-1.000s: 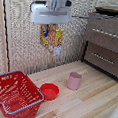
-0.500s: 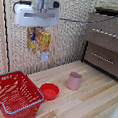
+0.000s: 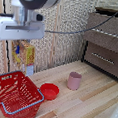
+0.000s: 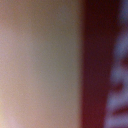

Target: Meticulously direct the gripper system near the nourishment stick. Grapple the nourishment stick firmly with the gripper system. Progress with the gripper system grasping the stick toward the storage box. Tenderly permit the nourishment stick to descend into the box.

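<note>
nourishment stick [image 3: 23, 55] hanging from raised tool [image 3: 21, 41], above storage box [image 3: 15, 92]

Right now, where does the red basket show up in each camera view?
Exterior view: the red basket sits at lower left on the wooden table, below the gripper holding the snack packet.
Wrist view: a blurred dark red band, probably the basket.
Shared landmark: that red band only.

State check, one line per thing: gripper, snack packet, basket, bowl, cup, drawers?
gripper: shut on the packet, raised above the table.
packet: held, hanging upright in the air, not in the basket.
basket: upright on the table, nothing seen inside.
bowl: upright, looks empty.
cup: upright.
drawers: closed.
</note>
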You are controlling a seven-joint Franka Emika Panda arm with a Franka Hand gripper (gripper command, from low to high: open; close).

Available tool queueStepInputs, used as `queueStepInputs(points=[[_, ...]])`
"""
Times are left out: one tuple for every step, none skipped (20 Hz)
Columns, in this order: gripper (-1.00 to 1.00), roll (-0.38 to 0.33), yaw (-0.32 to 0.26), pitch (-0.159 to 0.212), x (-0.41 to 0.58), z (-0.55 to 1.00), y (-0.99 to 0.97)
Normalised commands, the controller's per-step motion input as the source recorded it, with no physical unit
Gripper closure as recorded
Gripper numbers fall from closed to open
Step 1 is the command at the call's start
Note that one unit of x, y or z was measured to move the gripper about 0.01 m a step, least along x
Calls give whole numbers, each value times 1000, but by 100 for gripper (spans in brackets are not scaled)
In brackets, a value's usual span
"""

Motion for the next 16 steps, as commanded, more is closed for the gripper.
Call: queueStepInputs(points=[[100,-100,13,11,343,-494,154],[100,-97,12,16,320,-546,86],[100,-92,22,20,294,-557,60],[100,-93,28,23,274,-557,69],[100,-79,27,24,249,-517,89],[100,-45,29,23,200,-443,40],[100,-26,32,49,163,-374,20],[100,-16,21,72,151,-314,114],[100,-4,11,72,106,-269,140],[100,0,0,58,20,-214,160],[-100,0,0,41,0,-174,169],[-100,0,-5,11,0,-74,169],[-100,0,-6,0,0,-14,143],[-100,0,-3,2,0,0,137],[-100,0,0,0,0,34,40],[-100,0,0,0,0,191,0]])
